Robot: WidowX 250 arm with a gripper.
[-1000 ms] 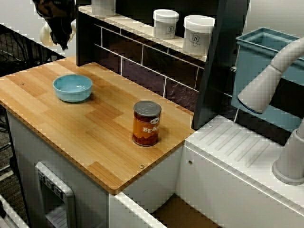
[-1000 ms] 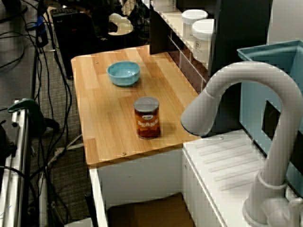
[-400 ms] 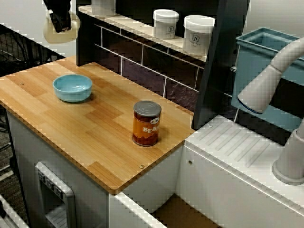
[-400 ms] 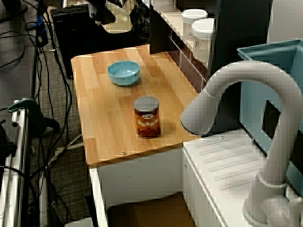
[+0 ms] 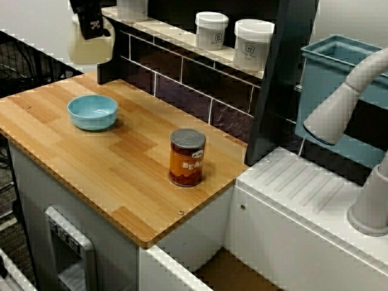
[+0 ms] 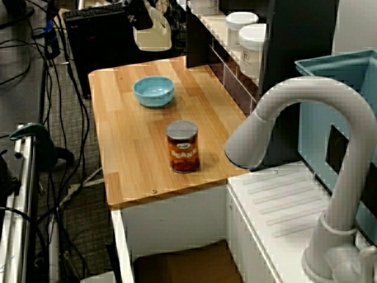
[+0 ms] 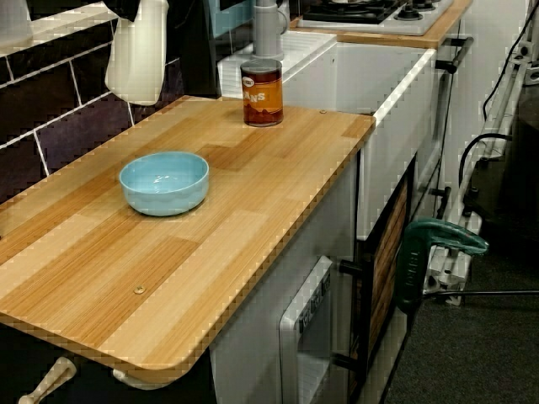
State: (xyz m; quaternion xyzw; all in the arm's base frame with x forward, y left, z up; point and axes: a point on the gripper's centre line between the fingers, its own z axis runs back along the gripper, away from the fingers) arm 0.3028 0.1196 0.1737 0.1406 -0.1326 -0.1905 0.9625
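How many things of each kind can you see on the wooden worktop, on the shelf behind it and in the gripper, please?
blue bowl: 1
can: 1
white lidded jars: 2
cream object held by the gripper: 1
Total: 5
Not counted: a further white container, cut off at the top edge.

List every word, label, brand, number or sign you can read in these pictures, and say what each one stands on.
"BEA", the rest turned away: orange label of the can.
Oval brand mark above it on the can: too blurred to read.
Dark marks on the white jars: too small to read.
Cream thing held above the counter: no text.
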